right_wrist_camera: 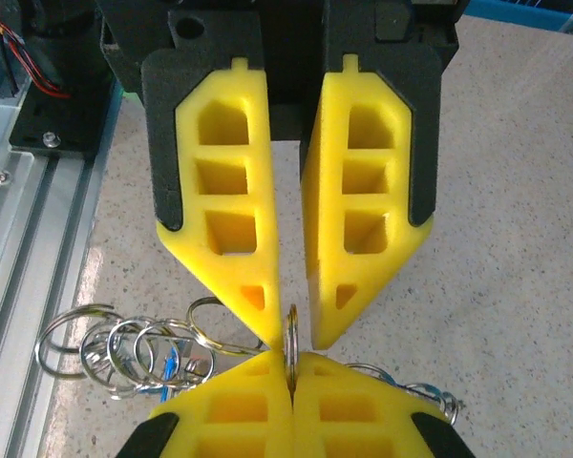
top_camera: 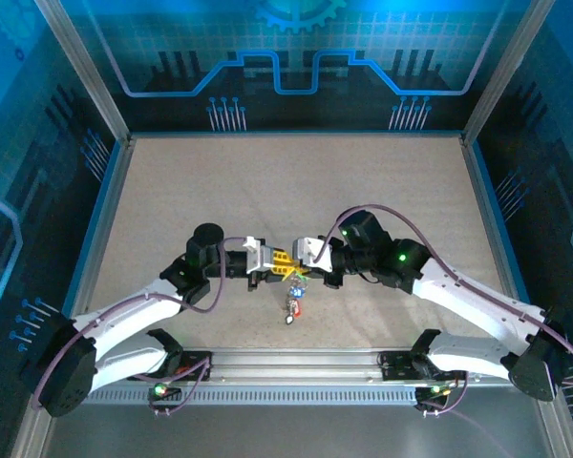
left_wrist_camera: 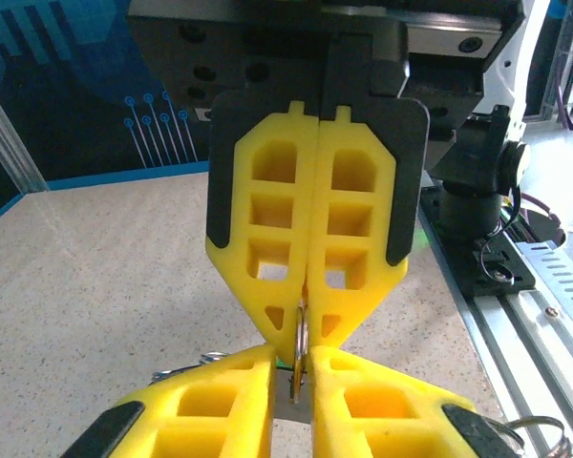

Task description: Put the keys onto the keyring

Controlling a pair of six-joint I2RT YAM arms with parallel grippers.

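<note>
The large, thin, silvery metal keyring (right_wrist_camera: 291, 326) stands edge-on above the middle of the speckled beige table (top_camera: 286, 181). It is pinched in the seam of the right gripper (right_wrist_camera: 291, 361), whose yellow fingers press together on it. Tip to tip opposite, the left gripper (right_wrist_camera: 293, 341) has its jaws parted a little, and the keyring's edge sits in that gap. The right wrist view shows small silvery split rings (right_wrist_camera: 115, 348) bunched beside the keyring. The overhead view shows the small keys (top_camera: 293, 305) with coloured tags just beyond the keyring, towards the grey metal rail (top_camera: 286, 367) — hanging or lying, unclear.
</note>
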